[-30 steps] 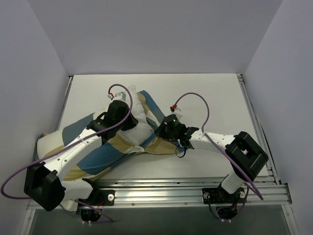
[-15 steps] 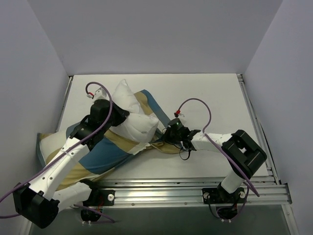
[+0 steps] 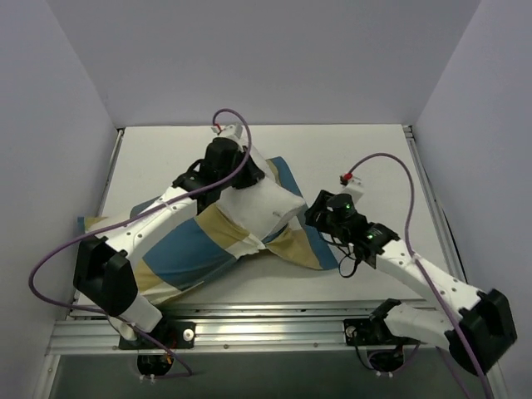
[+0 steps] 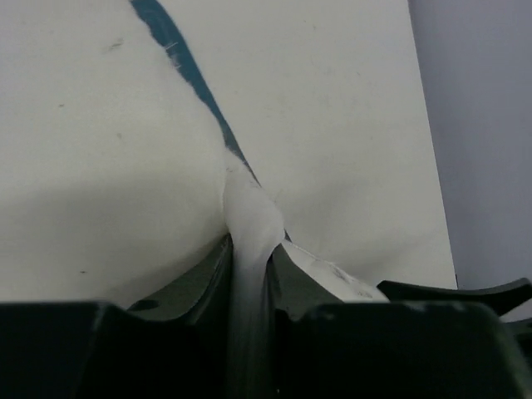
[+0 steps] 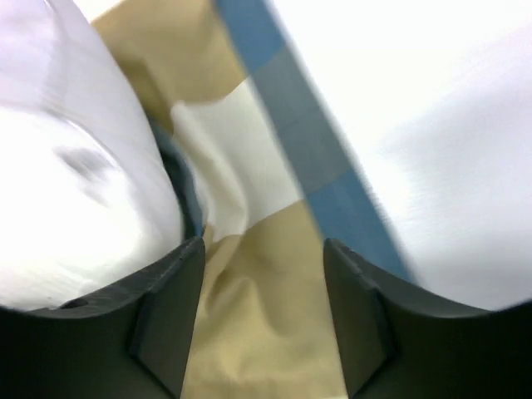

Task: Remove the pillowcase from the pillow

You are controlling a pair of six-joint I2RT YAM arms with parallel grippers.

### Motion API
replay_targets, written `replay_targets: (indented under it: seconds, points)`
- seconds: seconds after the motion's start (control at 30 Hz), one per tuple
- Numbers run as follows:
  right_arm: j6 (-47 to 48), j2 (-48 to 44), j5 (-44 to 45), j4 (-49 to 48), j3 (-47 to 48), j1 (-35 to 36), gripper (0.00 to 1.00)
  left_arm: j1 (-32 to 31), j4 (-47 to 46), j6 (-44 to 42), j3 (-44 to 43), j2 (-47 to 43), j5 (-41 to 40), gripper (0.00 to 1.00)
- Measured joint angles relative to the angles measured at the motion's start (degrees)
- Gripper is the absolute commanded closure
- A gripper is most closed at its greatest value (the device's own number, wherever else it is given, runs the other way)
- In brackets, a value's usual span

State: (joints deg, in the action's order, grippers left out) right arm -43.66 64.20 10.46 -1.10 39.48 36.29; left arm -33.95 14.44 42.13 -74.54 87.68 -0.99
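As left pincer [image 4: 249, 249] has dragged its pinched pillow [image 3: 264, 204] farther, right pincer [image 5: 262, 249] gapes.

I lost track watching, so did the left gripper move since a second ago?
Yes. In the top view the left gripper, pinching the pillow, is now farther from the metal rail, nearer the back wall.

Pillow [image 3: 264, 204]: plain white, plump. Its far end is bare and bulges out of the cover's open mouth near table centre. In the left wrist view the pillow [image 4: 249, 218] has its cloth drawn into 1 narrow pinched ridge.

Pillowcase [image 3: 179, 253]: big blue, tan and cream blocks with a blue edge. It is crumpled, covers the pillow's near-left part and trails toward the table's left edge. 1 tan-and-blue pillowcase [image 5: 258, 324] flap lies flat just beside the bare white end.
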Motion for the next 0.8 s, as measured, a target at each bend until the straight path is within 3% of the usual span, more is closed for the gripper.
replay_targets:
  seconds: [0.07, 0.1, 0.2, 0.33, 0.47, 0.6, 0.7, 0.73, 0.77, 0.8]
  points:
    - [2.56, -5.55, 3.93, 5.25, 2.16, -1.11, 0.38, -2.67, -0.02, -2.80, -2.69, 2.14, -0.66, 0.38]
    - [3.69, -7.67, 5.46, 7.13, 3.52, -1.46, 0.32, -4.22, -0.55, -4.04, -3.26, 2.34, -1.11, 0.16]
    - [7.63, -11.78, 7.48, 10.51, 7.76, -1.42, 0.22, -6.12, -0.68, -5.64, -3.32, -0.04, -2.62, 0.02]
    - [13.00, -12.02, 5.97, 11.23, 10.64, -1.42, 0.14, -5.90, 2.01, -6.25, -2.58, -6.95, -7.17, 0.04]
    - [17.64, -7.37, -0.87, 9.68, 10.91, -1.31, 0.10, -5.75, 8.90, -4.44, 1.90, -17.99, -14.40, 0.04]
    - [21.03, 0.42, -7.21, 6.54, 10.91, 0.17, 0.00, -5.29, 16.26, -0.72, 9.33, -26.84, -21.24, 0.04]
    - [23.54, 5.38, -10.91, 2.73, 10.93, 1.97, 0.00, -4.15, 21.97, 2.80, 16.68, -30.58, -24.24, 0.04]
    - [24.06, 7.19, -11.45, 1.68, 10.93, 2.38, 0.02, -3.72, 23.32, 3.93, 19.15, -31.28, -24.59, 0.04]
    - [24.61, 8.76, -12.15, 0.39, 10.95, 2.80, 0.09, -2.93, 24.02, 4.94, 21.70, -31.98, -24.61, 0.04]
    - [25.20, 10.27, -12.66, -0.68, 10.95, 2.95, 0.48, -2.08, 24.30, 5.88, 24.17, -32.61, -24.48, 0.04]
